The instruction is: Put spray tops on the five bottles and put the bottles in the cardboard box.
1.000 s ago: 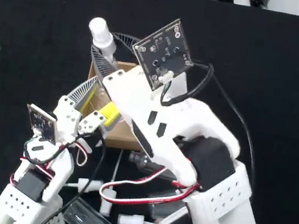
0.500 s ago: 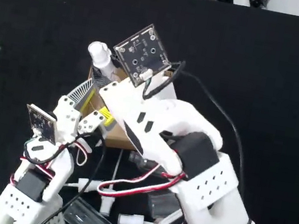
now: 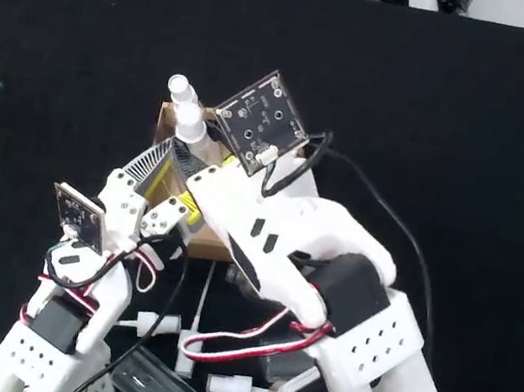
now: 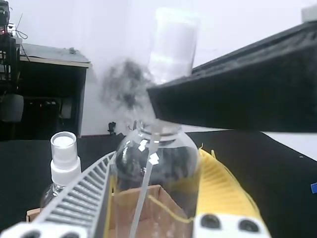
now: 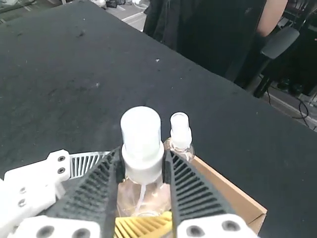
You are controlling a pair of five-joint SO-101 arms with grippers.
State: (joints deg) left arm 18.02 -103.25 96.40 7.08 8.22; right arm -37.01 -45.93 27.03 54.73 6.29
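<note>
A spray top [image 5: 142, 136] is pinched between the black ribbed jaws of the right gripper [image 5: 142, 154], its tube hanging inside a clear bottle [image 4: 148, 148]. That bottle is clamped upright by the left gripper [image 4: 158, 171] at the cardboard box [image 5: 233, 201], where a second, capped bottle [image 5: 180, 136] stands inside.

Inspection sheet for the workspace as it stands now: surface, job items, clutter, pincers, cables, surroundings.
Surface: black table.
Job's things: clear bottle by the cardboard box, with a spray top at its neck. A second capped bottle stands in the box. Loose spray tops lie near the arm bases.
Clutter: clear plastic containers lying by the arm bases.
Pincers: left pincer shut on the bottle; right pincer shut on the spray top.
Cables: red-white wires and a black cable along the arms.
Surroundings: dark desk, white wall.
</note>
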